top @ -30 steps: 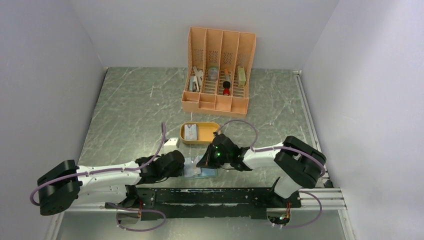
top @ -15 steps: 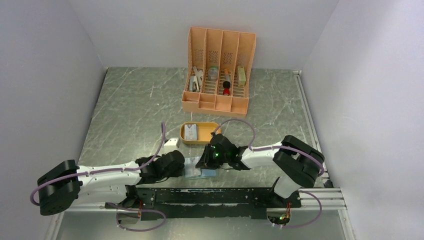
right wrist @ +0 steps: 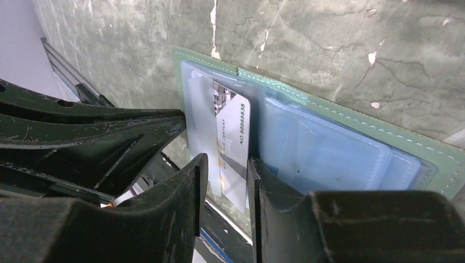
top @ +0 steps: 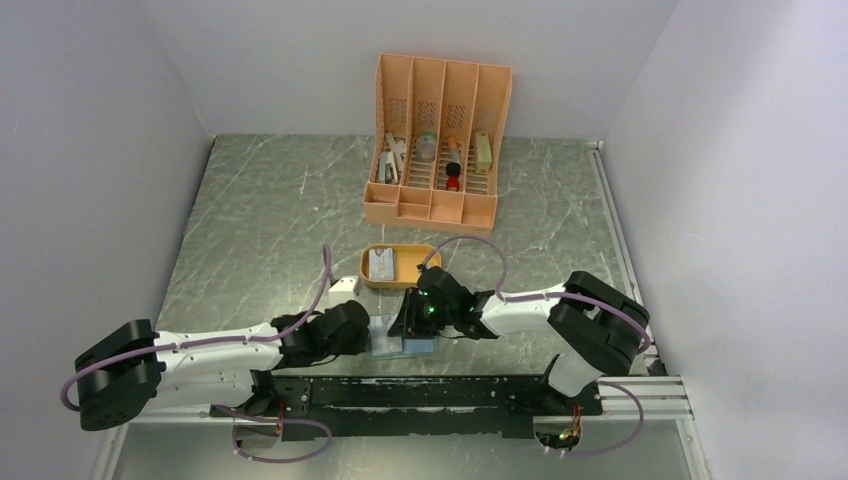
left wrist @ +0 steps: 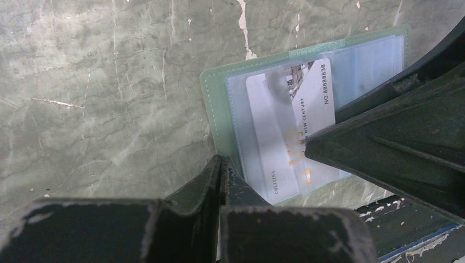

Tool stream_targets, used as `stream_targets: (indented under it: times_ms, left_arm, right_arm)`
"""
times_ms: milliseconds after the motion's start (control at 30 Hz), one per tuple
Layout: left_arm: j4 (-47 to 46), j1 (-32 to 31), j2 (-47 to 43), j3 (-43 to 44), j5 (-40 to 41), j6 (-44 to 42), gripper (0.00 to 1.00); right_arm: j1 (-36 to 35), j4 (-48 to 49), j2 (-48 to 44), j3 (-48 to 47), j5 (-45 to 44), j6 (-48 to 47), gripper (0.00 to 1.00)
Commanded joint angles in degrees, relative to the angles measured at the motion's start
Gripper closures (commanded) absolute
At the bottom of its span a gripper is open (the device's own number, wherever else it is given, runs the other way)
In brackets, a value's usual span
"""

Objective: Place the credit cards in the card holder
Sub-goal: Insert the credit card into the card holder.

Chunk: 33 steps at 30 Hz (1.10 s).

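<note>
Since a second ago the right gripper (right wrist: pixel 226 161) has parted its jaws and edged left. Left gripper (left wrist: pixel 220 164): fully closed, nothing seen between the tips, which touch the near edge of the open card holder (left wrist: pixel 215 109). One credit card (left wrist: pixel 274 126) sits part-way in a clear pocket. Its free end lies between the right fingers, unclamped.

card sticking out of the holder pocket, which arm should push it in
Right. The right tool is open astride the card, in line with the pocket; the left tool is shut at the card holder edge.
</note>
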State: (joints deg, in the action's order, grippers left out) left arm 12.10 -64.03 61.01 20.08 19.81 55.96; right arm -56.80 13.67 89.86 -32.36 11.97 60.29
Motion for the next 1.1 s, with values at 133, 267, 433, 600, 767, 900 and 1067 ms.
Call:
stream_targets:
  times_ms: [133,267,433,600,767,900,1067]
  left_arm:
    - [-0.8,-0.31,1.3,-0.83,-2.32,0.02,0.95]
    - [-1.02,-0.31,1.14,-0.83,-2.32,-0.06,0.95]
    - [-0.49,-0.31,0.81,-0.73,-2.03,0.02,0.95]
    - [1.14,-0.37,-0.63,-0.69,-1.01,0.2,0.95]
    - [3.6,-0.31,-2.39,-0.26,0.6,0.04,0.95]
    - [4.42,-0.32,-3.25,0.0,1.26,-0.07,0.95]
    - [4.7,-0.33,-3.18,0.3,1.37,-0.11,0.95]
  right_arm:
    - [-1.63,-3.44,3.3,-2.54,0.86,-2.74,0.64]
    - [-2.15,-4.18,3.77,-3.67,0.7,-3.45,0.64]
    - [-2.76,-6.03,4.0,-5.04,-0.07,-4.67,0.6]
    - [-3.01,-8.96,2.94,-5.52,-2.18,-5.43,0.55]
    - [-3.06,-12.49,1.09,-6.36,-4.93,-6.33,0.54]
    - [-3.06,-15.39,-0.28,-7.39,-6.85,-7.39,0.51]
    - [-3.06,-15.78,-0.93,-7.64,-7.19,-8.03,0.54]
